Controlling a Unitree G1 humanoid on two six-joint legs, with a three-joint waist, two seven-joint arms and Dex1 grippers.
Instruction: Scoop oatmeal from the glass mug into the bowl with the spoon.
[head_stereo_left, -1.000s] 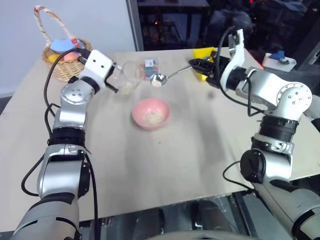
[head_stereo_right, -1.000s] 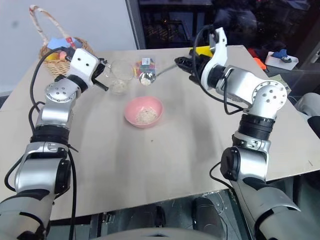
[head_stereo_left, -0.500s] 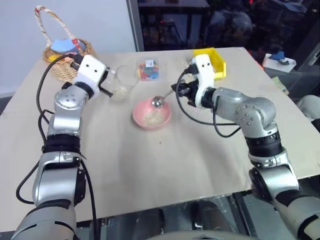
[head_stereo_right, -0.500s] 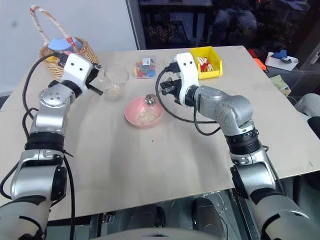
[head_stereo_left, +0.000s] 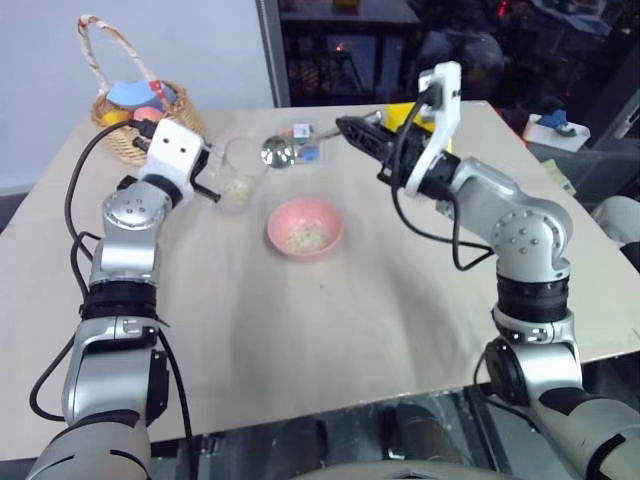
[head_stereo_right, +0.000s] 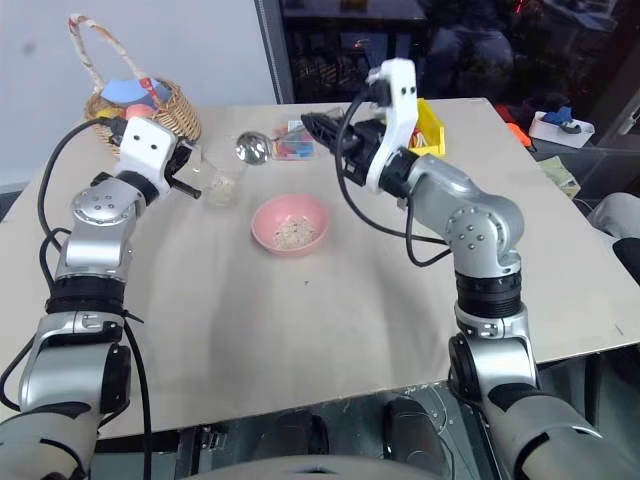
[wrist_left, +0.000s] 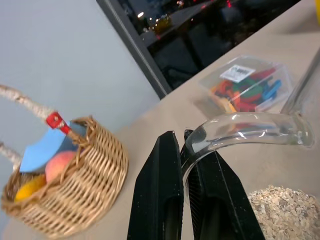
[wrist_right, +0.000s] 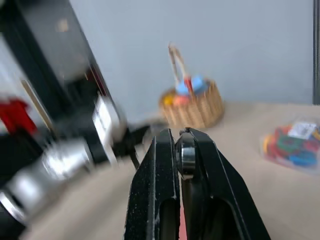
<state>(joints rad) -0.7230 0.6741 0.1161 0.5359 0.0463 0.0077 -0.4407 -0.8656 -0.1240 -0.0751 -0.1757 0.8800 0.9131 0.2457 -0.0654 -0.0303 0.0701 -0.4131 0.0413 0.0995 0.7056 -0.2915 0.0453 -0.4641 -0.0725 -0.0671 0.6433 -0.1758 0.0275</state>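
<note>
The oatmeal (head_stereo_left: 305, 236) now lies partly as a small heap in the pink bowl (head_stereo_left: 305, 227), just left of the middle of the frame on the desk (head_stereo_left: 400, 300). Half a second ago the spoon's round end hung right over that bowl; now it is lifted away, which suggests a load has just been tipped in.

Further back, the right gripper (head_stereo_left: 347, 129), clenched on the spoon's handle, has swung up toward the upper middle of the frame. The spoon (head_stereo_left: 277, 151) now hovers beside the rim of the mugful, and it looks empty, though glare makes that hard to judge.

The left gripper (wrist_left: 184, 150) stays clamped on the handle of the glass mug (head_stereo_left: 240, 172), which stands upper left of the bowl with oatmeal left in its bottom. The next scoop is probably about to begin.

At the far upper left sits a basket (head_stereo_left: 135, 110).
</note>
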